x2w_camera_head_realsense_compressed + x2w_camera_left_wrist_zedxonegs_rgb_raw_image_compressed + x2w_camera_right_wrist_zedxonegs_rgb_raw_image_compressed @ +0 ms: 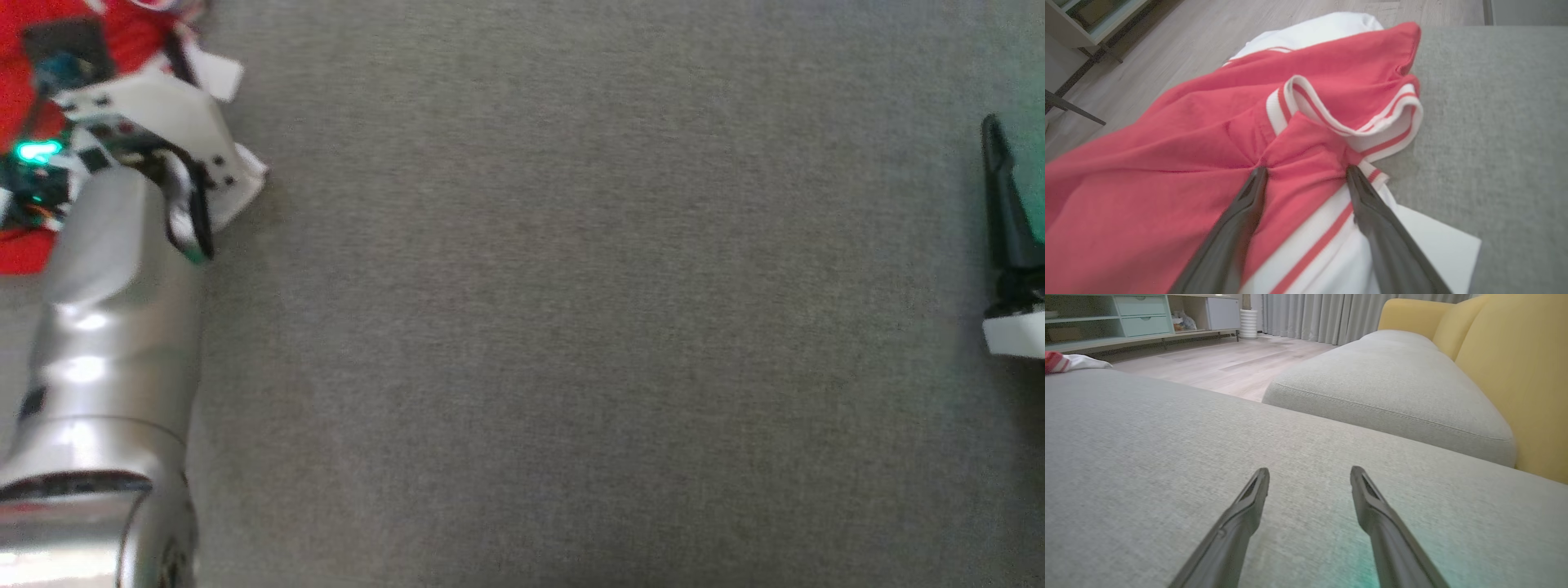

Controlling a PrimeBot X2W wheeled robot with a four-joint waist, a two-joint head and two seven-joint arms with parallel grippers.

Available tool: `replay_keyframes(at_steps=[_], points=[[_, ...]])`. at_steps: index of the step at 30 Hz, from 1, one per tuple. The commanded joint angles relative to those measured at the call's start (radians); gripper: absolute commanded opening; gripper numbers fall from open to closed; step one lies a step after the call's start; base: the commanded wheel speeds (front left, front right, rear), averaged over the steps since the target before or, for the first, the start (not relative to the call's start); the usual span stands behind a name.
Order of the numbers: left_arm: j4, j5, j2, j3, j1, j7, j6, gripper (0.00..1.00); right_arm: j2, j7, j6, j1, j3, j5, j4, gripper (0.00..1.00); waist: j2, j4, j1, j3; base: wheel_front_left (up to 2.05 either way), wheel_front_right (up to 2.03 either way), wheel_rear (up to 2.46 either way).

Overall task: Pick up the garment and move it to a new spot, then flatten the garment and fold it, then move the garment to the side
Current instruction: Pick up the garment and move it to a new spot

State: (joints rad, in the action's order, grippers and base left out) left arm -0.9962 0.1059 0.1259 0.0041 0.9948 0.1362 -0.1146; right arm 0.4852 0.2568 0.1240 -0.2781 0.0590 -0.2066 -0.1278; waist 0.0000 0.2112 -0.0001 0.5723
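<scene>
Grey upholstery everywhere you look, a broad cushion (571, 327) with nothing on its middle, and all the action is off at the robot's far left. Left gripper (1305, 169) is down on the garment (1167, 134), jaws spread wide, both dark fingertips (1259, 171) dug into the red cloth with a puckered ridge of it standing between them. Nothing is pinched yet, it straddles rather than grips. Just beyond the tips curls the red-and-white striped band (1372, 134), and a flat white panel (1437, 245) lies beside the right-hand finger on the cushion.

From there the jersey runs away down and to the left of the wrist view, its length spilling past the cushion's edge with wood floor (1167, 41) behind it. So the bulk sits outboard of the gripper and the bare grey lies inboard. I'd say that is where the carry has to go, once the jaws close on that ridge.

Right gripper (1309, 471) is equally wide open and holds nothing, hovering low over plain fabric, well apart from the jersey.

Its camera gives what the others don't: a second grey seat cushion (1392, 396) against a yellow backrest (1515, 375), low shelving (1126, 314) across the room, and a sliver of the jersey far off. Overhead, the pale left forearm (106, 327) covers the grasp itself
</scene>
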Motion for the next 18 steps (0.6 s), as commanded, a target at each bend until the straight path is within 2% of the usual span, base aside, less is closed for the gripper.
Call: replay_keyframes(at_steps=[1, 2, 4, 5, 9, 14, 18], points=[[-0.006, 0.014, 0.055, 0.026, 0.017, -0.004, -0.001, 1.00, 0.021, 0.005, 0.007, 0.019, 0.006, -0.005, 0.015, 1.00, 0.0000, -0.030, 0.0001, 0.028, 0.00, 0.00, 0.00], [-0.022, 0.018, 0.057, 0.028, 0.018, -0.021, 0.002, 1.00, 0.018, 0.005, 0.007, 0.019, 0.002, -0.005, 0.012, 1.00, 0.0000, -0.032, 0.0001, 0.027, 0.00, 0.00, 0.00], [-0.043, 0.019, 0.063, 0.025, 0.022, -0.067, 0.007, 0.14, 0.007, 0.005, 0.007, 0.019, -0.001, -0.005, 0.003, 1.00, 0.0000, -0.034, 0.0001, 0.014, 0.00, 0.00, 0.00], [-0.052, 0.019, 0.066, 0.024, 0.024, -0.087, 0.012, 0.00, -0.001, 0.005, 0.007, 0.019, 0.000, -0.005, -0.001, 1.00, 0.0000, -0.036, 0.0001, 0.005, 0.00, 0.00, 0.00], [-0.065, 0.015, 0.087, 0.011, 0.044, -0.166, 0.036, 0.00, -0.046, 0.005, 0.007, 0.017, 0.006, -0.002, -0.015, 1.00, 0.0000, -0.052, 0.0001, -0.056, 0.00, 0.00, 0.00], [-0.039, 0.000, 0.115, -0.022, 0.086, -0.248, 0.092, 0.00, -0.114, 0.005, 0.007, 0.018, 0.025, -0.001, -0.039, 1.00, 0.0000, -0.096, 0.0001, -0.167, 0.00, 0.00, 0.00], [0.024, -0.013, 0.114, -0.062, 0.127, -0.277, 0.148, 0.00, -0.176, 0.005, 0.007, 0.032, 0.030, 0.002, -0.049, 1.00, 0.0000, -0.152, 0.0001, -0.261, 0.00, 0.00, 0.00]])
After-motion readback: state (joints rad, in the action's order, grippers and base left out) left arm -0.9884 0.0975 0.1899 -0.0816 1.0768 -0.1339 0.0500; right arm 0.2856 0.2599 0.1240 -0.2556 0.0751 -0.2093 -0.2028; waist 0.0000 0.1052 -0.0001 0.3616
